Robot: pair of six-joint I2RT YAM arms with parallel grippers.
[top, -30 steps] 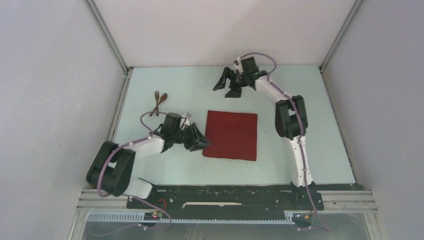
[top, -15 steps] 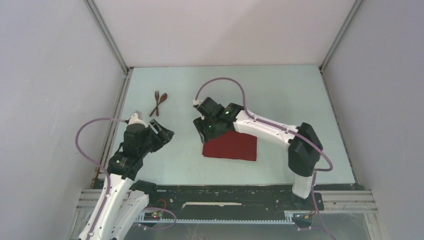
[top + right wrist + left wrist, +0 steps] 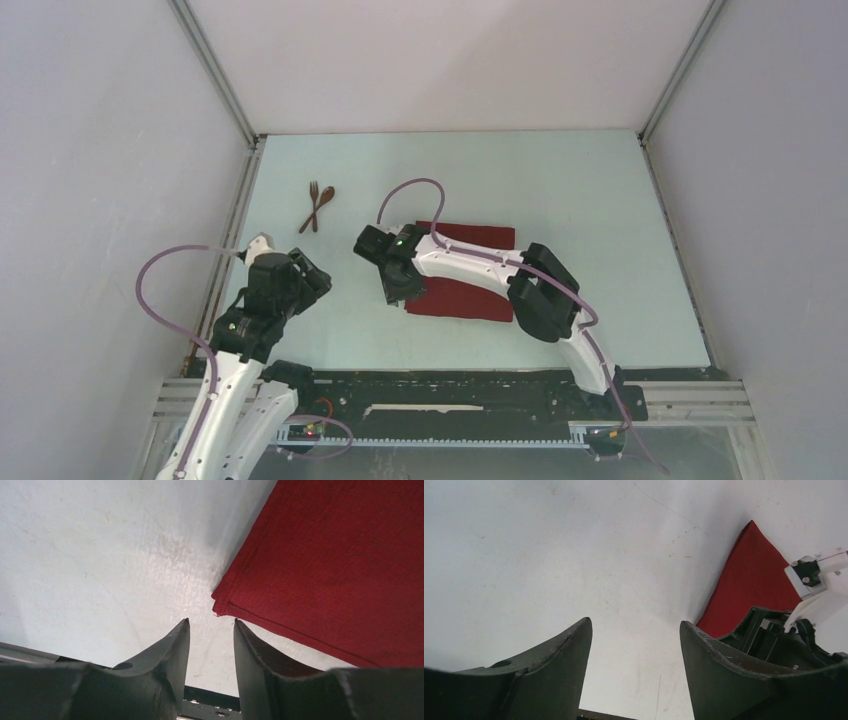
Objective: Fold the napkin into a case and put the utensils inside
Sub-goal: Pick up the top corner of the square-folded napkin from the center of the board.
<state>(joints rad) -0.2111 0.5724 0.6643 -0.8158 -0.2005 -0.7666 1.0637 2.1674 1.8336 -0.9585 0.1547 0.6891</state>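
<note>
Left gripper [image 3: 312, 280] sits near the table's [image 3: 600, 200] left edge. Our left wrist view shows its fingers [image 3: 569, 650] spread wide with only bare table between them, gripping nothing. Only the top view gives us the fork [image 3: 313, 190] and spoon [image 3: 326, 195]: crossed, far left, well apart from both grippers. Right gripper [image 3: 397, 288] is at the red napkin's [image 3: 470, 303] near-left corner, which still shows from above. Right wrist view shows it closer: fingers [image 3: 175, 645] a narrow gap apart and empty, napkin corner just ahead of the tips, not between them. Napkin lies flat mid-table.
</note>
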